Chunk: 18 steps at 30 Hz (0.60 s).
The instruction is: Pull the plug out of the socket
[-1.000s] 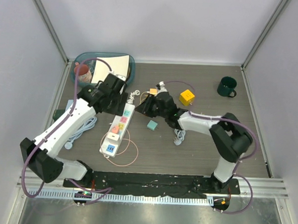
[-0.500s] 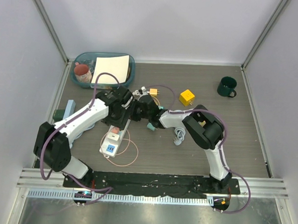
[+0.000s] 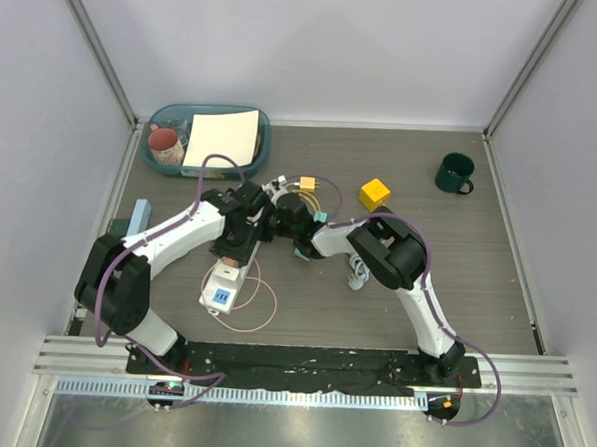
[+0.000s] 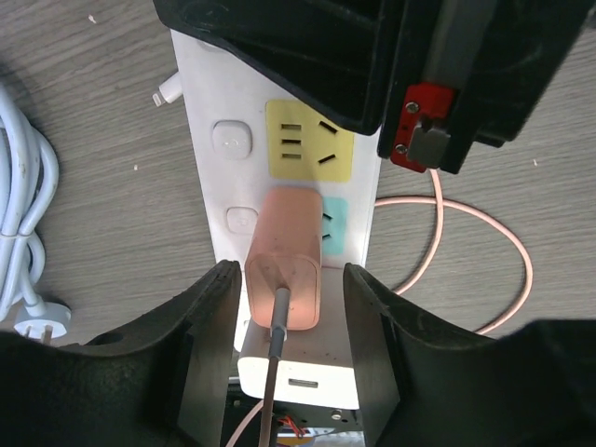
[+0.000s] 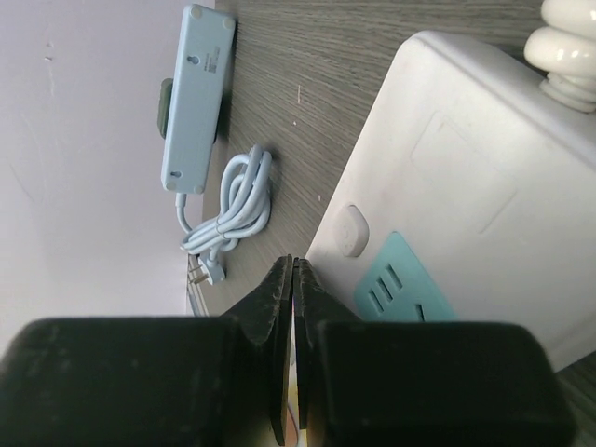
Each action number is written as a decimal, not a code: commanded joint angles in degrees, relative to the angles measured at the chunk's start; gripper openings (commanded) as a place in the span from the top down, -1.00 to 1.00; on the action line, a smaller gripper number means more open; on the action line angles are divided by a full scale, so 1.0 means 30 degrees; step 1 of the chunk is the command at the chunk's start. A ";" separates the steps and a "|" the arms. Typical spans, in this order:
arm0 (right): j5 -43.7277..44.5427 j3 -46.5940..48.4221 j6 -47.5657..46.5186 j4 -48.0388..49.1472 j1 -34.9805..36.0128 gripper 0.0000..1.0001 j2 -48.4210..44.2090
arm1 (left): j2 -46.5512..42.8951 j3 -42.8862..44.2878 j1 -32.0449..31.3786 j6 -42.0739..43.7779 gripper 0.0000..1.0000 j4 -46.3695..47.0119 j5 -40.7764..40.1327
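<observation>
Nearest me, the socket [image 3: 220, 296] is lying on the table [image 3: 395, 299] with its blue face toward the arm bases. The plug [image 4: 298, 377] is sitting on the strip just beyond that face, just outside the fingers of the left gripper [image 4: 291, 272]. That gripper is hanging open astride the strip, and I can't tell whether its pads are touching anything. A pink adapter [image 4: 284, 244] with a cord is standing between its fingertips over the teal face, with the yellow face beyond. Farther on, the right gripper [image 5: 291, 265] is hovering over the strip's far end, pinched closed on nothing. Beyond it, a yellow cube [image 3: 374, 194], a dark green mug [image 3: 454, 174] and a blue basket [image 3: 180, 107] are sitting.
</observation>
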 commanded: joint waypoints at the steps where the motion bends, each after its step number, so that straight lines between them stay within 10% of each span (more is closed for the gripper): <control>1: 0.0097 0.0011 0.0237 0.0112 0.0014 0.84 0.0781 | -0.0134 -0.0221 0.0078 -0.0020 -0.02 0.0830 -0.0497; 10: 0.0273 -0.0633 0.0324 0.0464 0.0014 0.85 0.1103 | 0.0510 -0.0632 0.0078 0.0068 0.20 0.1241 -0.0410; 18: 0.1385 -0.1511 -0.0026 -0.0851 -0.0014 0.87 0.1192 | 0.0336 0.0653 0.0078 0.0068 0.99 0.1066 -0.0497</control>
